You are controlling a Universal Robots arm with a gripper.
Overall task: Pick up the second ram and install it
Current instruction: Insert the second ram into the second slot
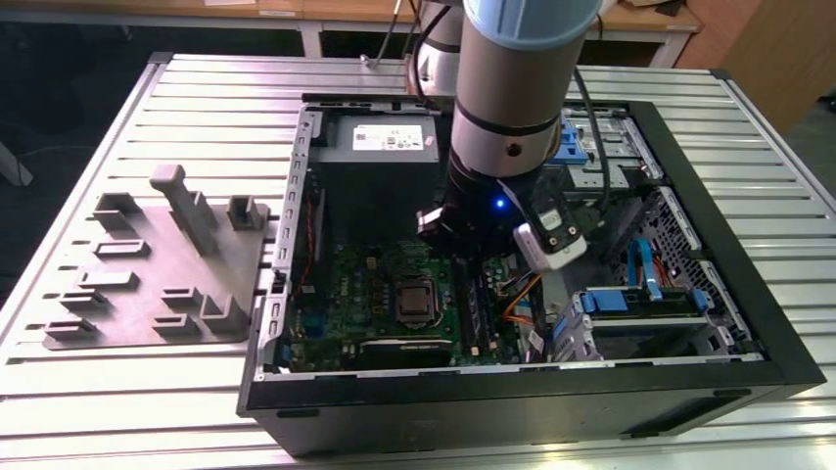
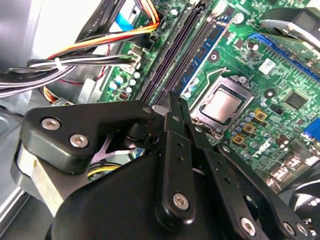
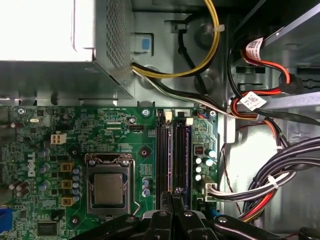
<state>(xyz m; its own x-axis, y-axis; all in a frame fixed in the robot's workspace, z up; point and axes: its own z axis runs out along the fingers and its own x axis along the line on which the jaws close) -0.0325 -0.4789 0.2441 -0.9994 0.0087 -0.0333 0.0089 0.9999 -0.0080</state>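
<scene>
At the exterior view's left, a grey tray (image 1: 141, 311) of upright blocks lies on the slatted desk (image 1: 131, 392), just beside the open computer case (image 1: 523, 397). Inside the case, the grey power-supply box (image 1: 379, 142) sits at the far side and the green motherboard (image 1: 343, 294) lies flat nearer, with the silver processor (image 1: 415, 299) at its middle.

Right of the processor run the long memory slots (image 3: 162, 150). The second ram (image 3: 171, 150) appears to stand on edge among them as a thin dark strip with a purplish face, though the sticks are hard to tell apart.

The arm (image 1: 503, 117) comes down into the case over these slots and hides their far half in the exterior view. In both wrist views the tool (image 3: 172, 194) has its fingers pressed together with nothing visible between them, tips at one end of the slots. Whether they touch the stick I cannot tell.

Just right of the slots stand small capacitors (image 3: 200, 162) and a white plug, and a thick bundle of cables (image 3: 280, 175) crowds that side. Farther right are the drive cages (image 1: 647, 304) with blue clips
</scene>
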